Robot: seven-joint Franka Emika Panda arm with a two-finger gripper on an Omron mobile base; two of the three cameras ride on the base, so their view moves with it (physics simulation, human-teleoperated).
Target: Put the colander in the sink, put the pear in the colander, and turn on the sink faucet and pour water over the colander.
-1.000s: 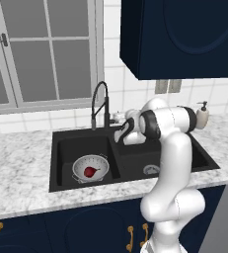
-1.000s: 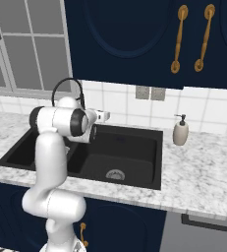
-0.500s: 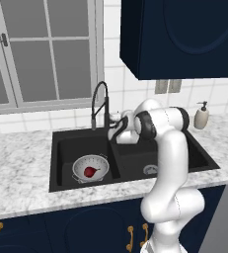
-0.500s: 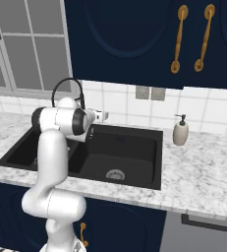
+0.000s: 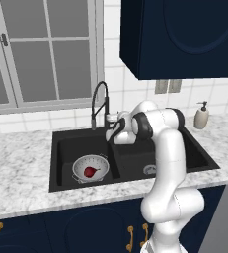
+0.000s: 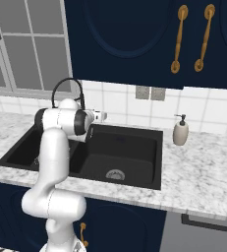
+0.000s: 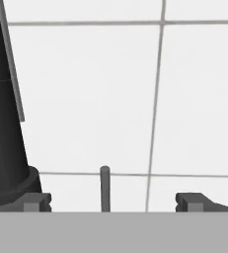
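Observation:
The colander (image 5: pixel 91 167) sits in the left basin of the black sink (image 5: pixel 61 148), and the dark red pear (image 5: pixel 89 172) lies inside it. Behind the divider rises the black gooseneck sink faucet (image 5: pixel 99 105). My gripper (image 5: pixel 110 131) is right beside the faucet's base, at the back of the sink. In the hand view, my gripper (image 7: pixel 113 202) is open. The faucet's thin lever (image 7: pixel 104 188) stands upright between the two fingertips (image 7: pixel 36 201), and the faucet body (image 7: pixel 4 123) is at the left. Water is out of view.
A white soap dispenser (image 5: pixel 201 115) stands on the marbled counter (image 5: pixel 17 173) at the back right of the sink. The right basin holds just its silver drain (image 6: pixel 115 174). White wall tiles (image 7: pixel 86 99) are close ahead of the hand. Dark cabinets hang overhead.
My hand has shifted slightly left, closer to the faucet's base. The colander and the pear have not moved.

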